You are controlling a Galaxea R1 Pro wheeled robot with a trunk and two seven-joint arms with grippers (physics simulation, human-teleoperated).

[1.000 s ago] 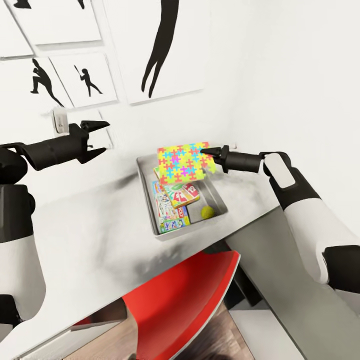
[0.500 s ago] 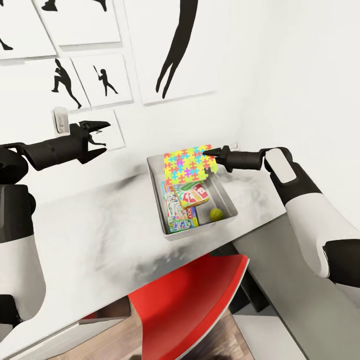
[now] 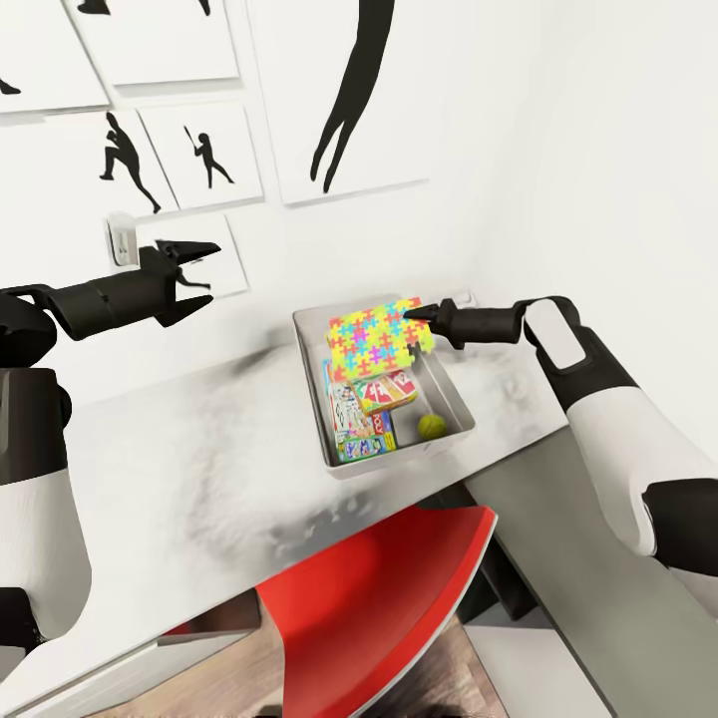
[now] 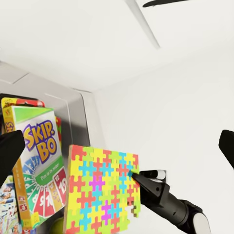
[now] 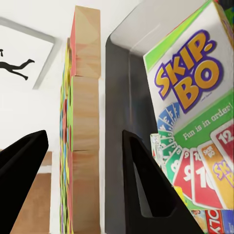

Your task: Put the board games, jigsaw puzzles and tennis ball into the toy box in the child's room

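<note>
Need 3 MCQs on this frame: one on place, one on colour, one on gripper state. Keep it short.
1. Where is the tennis ball?
A. in the toy box
B. on the chair
C. in the left gripper

2. What colour is the chair seat under the table?
A. blue
B. red
C. green

3. What is the right gripper doing?
A. hanging open, empty
B. gripping the SKIP-BO box
C. holding a jigsaw puzzle over the toy box

Answers: 1 A, the ball lies in the box's near corner. 2 B, the seat is red. 3 C, the puzzle's edge sits at the fingertips.

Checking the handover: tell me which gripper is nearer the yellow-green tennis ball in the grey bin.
Right. The right gripper is over the bin's far end, just beyond the tennis ball; the left gripper hangs far off, above the table.
</note>
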